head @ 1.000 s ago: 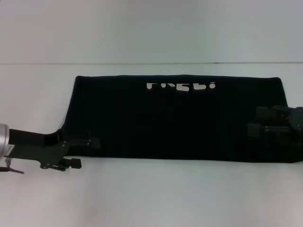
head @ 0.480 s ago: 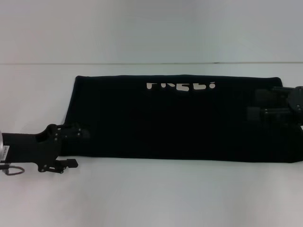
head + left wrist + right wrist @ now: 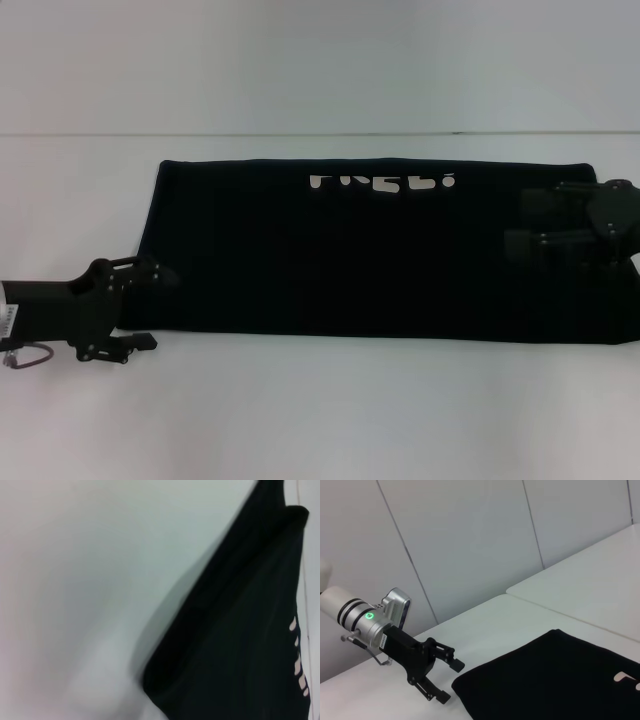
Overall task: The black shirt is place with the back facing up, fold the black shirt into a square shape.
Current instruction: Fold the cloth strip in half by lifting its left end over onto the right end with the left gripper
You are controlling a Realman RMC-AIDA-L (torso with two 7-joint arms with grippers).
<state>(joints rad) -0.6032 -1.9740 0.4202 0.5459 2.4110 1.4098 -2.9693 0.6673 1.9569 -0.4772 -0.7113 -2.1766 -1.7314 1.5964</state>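
The black shirt [image 3: 350,260] lies flat on the white table [image 3: 320,410] as a long folded band, with white lettering [image 3: 382,182] near its far edge. My left gripper [image 3: 158,308] is open at the shirt's near left corner; the right wrist view shows this left gripper [image 3: 447,680] beside the cloth [image 3: 560,680] with nothing between its fingers. My right gripper [image 3: 520,225] is open over the shirt's right end, its fingers pointing left. The left wrist view shows only the shirt's edge [image 3: 250,655] and the table.
A seam [image 3: 300,134] crosses the table just beyond the shirt. Bare white table [image 3: 320,60] lies on the far side of it, and grey wall panels [image 3: 470,540] stand past the table's left side.
My left gripper has drawn back to the left, off the shirt's near left corner. My right gripper has moved toward the far edge and slightly left. The shirt has not shifted.
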